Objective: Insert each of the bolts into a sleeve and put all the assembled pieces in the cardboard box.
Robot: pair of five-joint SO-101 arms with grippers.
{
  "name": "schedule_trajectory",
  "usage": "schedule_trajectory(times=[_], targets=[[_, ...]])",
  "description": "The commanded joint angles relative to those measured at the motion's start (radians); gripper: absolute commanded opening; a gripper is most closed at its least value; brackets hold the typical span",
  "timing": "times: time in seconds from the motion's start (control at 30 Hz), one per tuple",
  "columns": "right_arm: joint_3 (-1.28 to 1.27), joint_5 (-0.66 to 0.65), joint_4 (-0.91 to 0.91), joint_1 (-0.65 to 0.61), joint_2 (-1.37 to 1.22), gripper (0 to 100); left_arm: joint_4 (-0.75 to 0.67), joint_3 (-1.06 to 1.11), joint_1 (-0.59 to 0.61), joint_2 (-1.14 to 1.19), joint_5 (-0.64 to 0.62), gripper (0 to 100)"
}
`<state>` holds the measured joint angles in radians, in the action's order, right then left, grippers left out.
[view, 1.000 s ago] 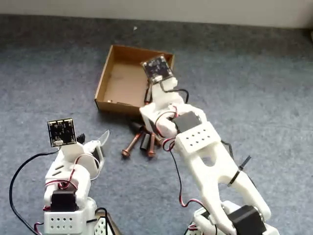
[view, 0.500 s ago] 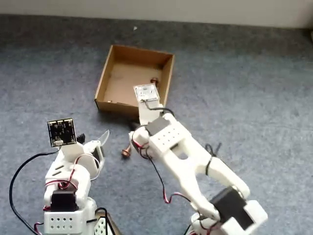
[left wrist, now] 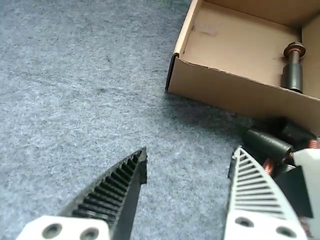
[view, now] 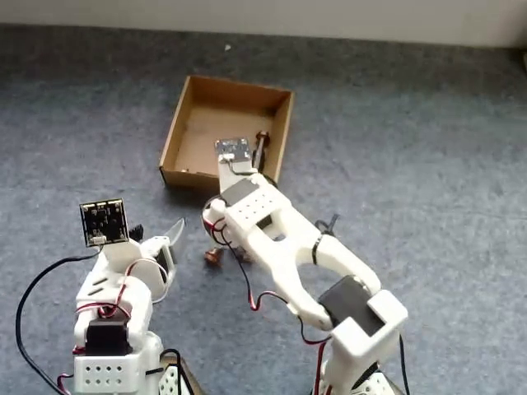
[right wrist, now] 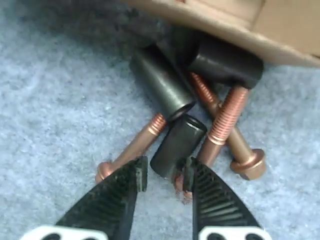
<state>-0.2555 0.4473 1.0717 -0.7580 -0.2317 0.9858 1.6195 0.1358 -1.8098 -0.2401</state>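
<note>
Grey carpet [view: 428, 123], left pincer [left wrist: 190, 154] agape, right pincer [right wrist: 164, 167] parted, its arm [view: 280, 239] hiding bolts [right wrist: 225, 125]

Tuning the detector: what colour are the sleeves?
Black; the sleeves show best in the right wrist view.

End effector [left wrist: 190, 152] spread — sleeved bolt [left wrist: 293, 67] in box [left wrist: 225, 92].

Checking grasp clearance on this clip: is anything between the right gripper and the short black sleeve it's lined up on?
Yes, a bit of copper bolt. The open right gripper straddles the near end of the short sleeve. Copper bolts lie close on both sides, and a longer sleeve lies at its far end.
</note>
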Motion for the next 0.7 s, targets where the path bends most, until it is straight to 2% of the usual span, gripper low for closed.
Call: schedule_trajectory(times=[0.0,0.1,0.37,0.5,0.67], targets=[[0.019,0.009,0.015,0.041,-0.039,10.2,-0.017,-0.002,0.013,-0.004,-0.002,28],[0.019,0.003,0.013,0.061,-0.039,0.8,-0.017,-0.002,0.013,-0.004,-0.002,28],[0.024,-0.098,0.065,0.064,0.005,0.5,-0.021,0.012,0.013,-0.004,0.000,28],[0.015,-0.146,0.140,0.061,0.173,0.5,-0.021,0.012,0.013,-0.004,0.000,28],[-0.117,-0.196,0.170,0.065,0.443,0.5,-0.018,0.012,0.013,-0.004,0.000,28]])
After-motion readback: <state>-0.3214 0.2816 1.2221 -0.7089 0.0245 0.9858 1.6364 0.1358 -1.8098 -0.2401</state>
